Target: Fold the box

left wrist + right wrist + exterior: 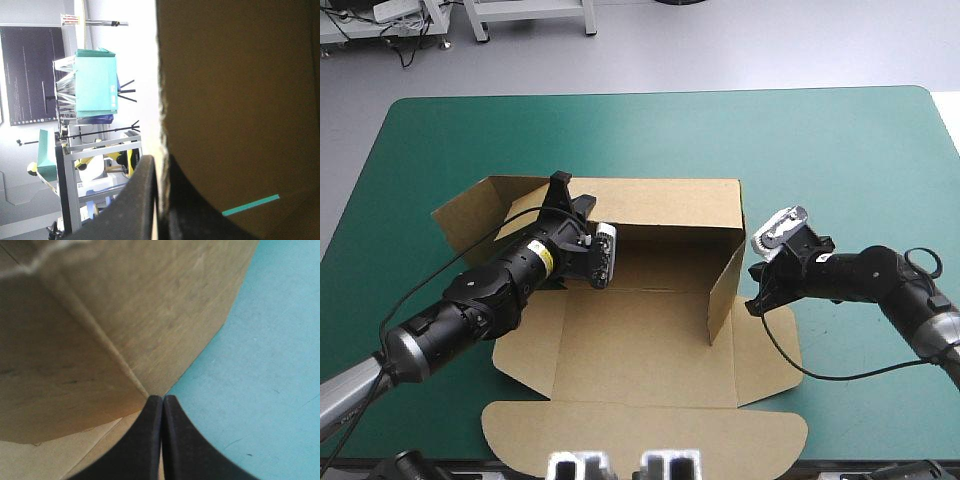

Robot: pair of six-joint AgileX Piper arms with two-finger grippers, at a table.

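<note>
Brown board of the box (650,350) lies at the middle of the teal-green cover (840,150) in the high view. Its far wall and right wall are raised, a flap splays out at the far left, and the lid lies flat toward the near edge. The left gripper (561,184) sits at the left part of the far wall, and the right gripper (754,300) is low beside the right wall, over the rounded side flap. In the left wrist view the left gripper (160,161) has its black fingers all but together, clamped on the upright edge of the box (240,100). In the right wrist view the right gripper (162,399) has its fingers pressed together in one point. Its tip seems to touch a crease of the box (125,305) where the board meets the cover (270,340).
</note>
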